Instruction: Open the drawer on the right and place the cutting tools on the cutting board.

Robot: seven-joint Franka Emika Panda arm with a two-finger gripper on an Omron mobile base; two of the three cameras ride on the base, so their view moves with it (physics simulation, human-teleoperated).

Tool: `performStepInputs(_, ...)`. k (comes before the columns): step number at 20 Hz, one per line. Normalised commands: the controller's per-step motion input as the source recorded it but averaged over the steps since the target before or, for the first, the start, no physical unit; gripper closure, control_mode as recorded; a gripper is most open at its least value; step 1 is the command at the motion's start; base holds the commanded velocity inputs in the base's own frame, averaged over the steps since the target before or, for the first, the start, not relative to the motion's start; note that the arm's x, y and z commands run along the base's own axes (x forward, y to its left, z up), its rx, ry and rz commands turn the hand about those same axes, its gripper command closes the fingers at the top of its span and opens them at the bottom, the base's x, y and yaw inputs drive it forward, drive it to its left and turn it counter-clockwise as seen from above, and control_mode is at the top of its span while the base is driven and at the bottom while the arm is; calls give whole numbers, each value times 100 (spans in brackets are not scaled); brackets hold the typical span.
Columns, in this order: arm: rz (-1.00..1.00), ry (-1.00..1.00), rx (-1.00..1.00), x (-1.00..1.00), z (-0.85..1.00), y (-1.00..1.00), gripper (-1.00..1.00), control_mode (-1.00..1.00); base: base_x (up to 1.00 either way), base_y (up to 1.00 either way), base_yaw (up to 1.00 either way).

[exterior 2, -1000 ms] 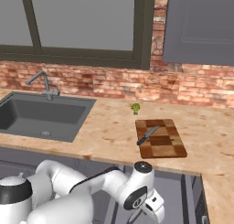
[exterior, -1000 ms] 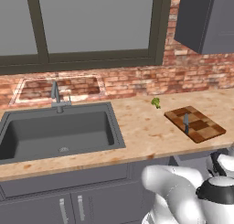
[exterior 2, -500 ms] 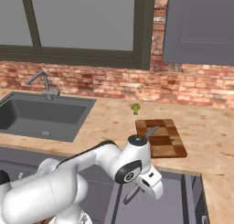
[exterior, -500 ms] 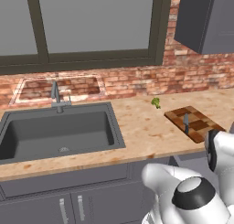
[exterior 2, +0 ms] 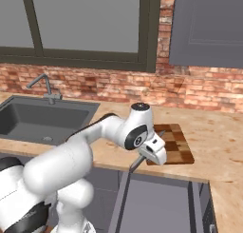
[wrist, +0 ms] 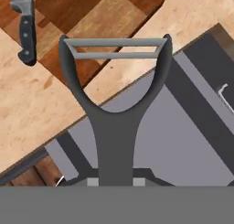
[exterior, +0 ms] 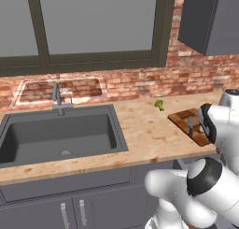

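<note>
While the claw hangs above the open drawer, it is closed tight on the handle of a dark grey peeler, whose blade end points away from the claw. Just beyond it on the counter lies the cutting board, with a black-handled knife resting on it.

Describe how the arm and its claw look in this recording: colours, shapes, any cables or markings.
The arm is glossy white, built of rounded, tube-like segments with dark grey to black rings and caps at the joints. No cables are visible, but there are small white markings on the black wrist cap. The claw sits on a white, blocky hand in the right base view; its small finger tips are dark grey.
</note>
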Motion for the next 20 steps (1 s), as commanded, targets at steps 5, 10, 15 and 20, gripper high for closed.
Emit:
performStepInputs(5, 0, 6, 0, 100, 9, -2, 100, -100, 0, 0, 0)
performStepInputs(10, 0, 0, 0, 91, -7, -6, 100, -100, 0, 0, 0)
performStepInputs(15, 0, 0, 0, 71, -20, -26, 100, -100, 0, 0, 0)
performStepInputs(20, 0, 0, 0, 30, -16, -39, 100, -100, 0, 0, 0)
